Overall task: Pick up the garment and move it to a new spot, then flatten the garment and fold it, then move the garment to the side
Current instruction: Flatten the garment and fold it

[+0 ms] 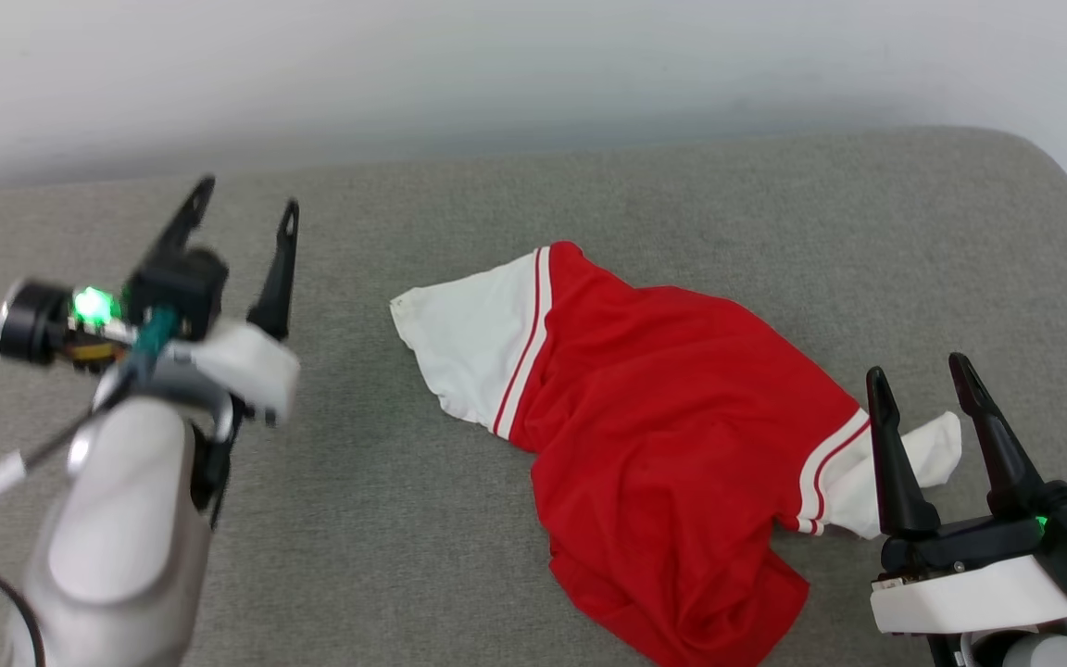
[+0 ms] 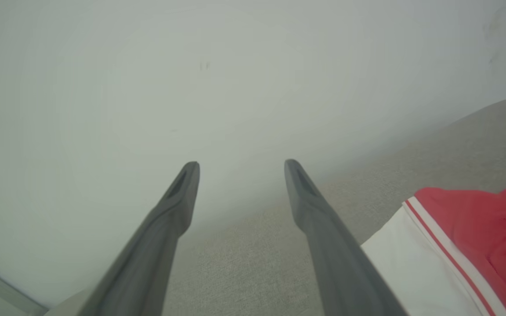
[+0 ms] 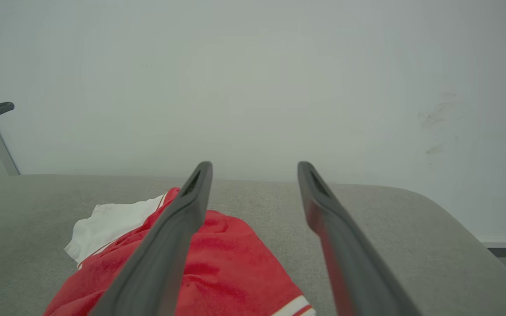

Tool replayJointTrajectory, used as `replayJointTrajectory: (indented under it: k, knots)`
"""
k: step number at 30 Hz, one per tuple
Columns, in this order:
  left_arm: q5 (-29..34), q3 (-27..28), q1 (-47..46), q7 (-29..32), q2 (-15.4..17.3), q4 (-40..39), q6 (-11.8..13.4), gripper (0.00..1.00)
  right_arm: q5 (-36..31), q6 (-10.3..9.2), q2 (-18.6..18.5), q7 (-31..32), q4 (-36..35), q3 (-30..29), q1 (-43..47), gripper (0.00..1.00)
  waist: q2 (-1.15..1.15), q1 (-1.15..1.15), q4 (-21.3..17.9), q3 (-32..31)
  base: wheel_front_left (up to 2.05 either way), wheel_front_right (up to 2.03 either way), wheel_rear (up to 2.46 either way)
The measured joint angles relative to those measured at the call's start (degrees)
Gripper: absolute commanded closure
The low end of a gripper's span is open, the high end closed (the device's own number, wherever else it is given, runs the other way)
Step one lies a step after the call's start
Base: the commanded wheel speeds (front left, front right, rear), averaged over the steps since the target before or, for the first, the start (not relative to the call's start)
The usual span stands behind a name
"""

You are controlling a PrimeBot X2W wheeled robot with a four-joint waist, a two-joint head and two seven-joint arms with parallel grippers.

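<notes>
Garment (image 1: pixel 663 417) lies crumpled on the grey fabric surface (image 1: pixel 682 204).

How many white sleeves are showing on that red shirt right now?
2. One white sleeve lies at the garment's far-left end; the other sticks out on its right, by the right gripper.
</notes>
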Motion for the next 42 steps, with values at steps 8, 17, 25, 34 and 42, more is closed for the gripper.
replayJointTrajectory:
  k: [8,17,25,34,42]
  knots:
    - [-6.3,-12.7,-14.0,13.0,5.3,6.0,-1.2,0.00,0.9,0.00,1.1,-0.1,-1.4,0.5,0.7,0.00,0.00,0.00,-2.1,3.1,0.00,0.00,0.00]
    - [-29.2,-38.7,-29.5,38.5,16.1,6.6,-1.3,0.00,0.5,0.00,1.5,-0.1,-3.6,1.8,-0.6,0.00,0.00,0.00,-5.2,8.3,0.00,0.00,0.00]
    - [-45.7,-52.7,-39.1,56.7,23.5,3.1,-1.3,0.00,1.9,0.00,1.5,-0.1,-5.1,2.7,-3.9,0.00,0.00,0.01,-7.7,13.9,0.00,0.00,0.00]
    - [-53.9,-61.0,-42.3,64.0,26.5,1.0,-1.2,0.00,2.5,0.00,1.5,-0.1,-5.3,3.3,-6.1,0.00,0.00,0.01,-10.0,18.3,0.00,0.00,0.00]
    - [-54.9,-65.2,-44.3,63.0,27.1,-0.1,-1.3,1.00,2.4,0.00,1.5,-0.1,-5.0,3.7,-6.4,0.00,0.00,0.01,-10.0,18.8,0.00,0.00,0.00]
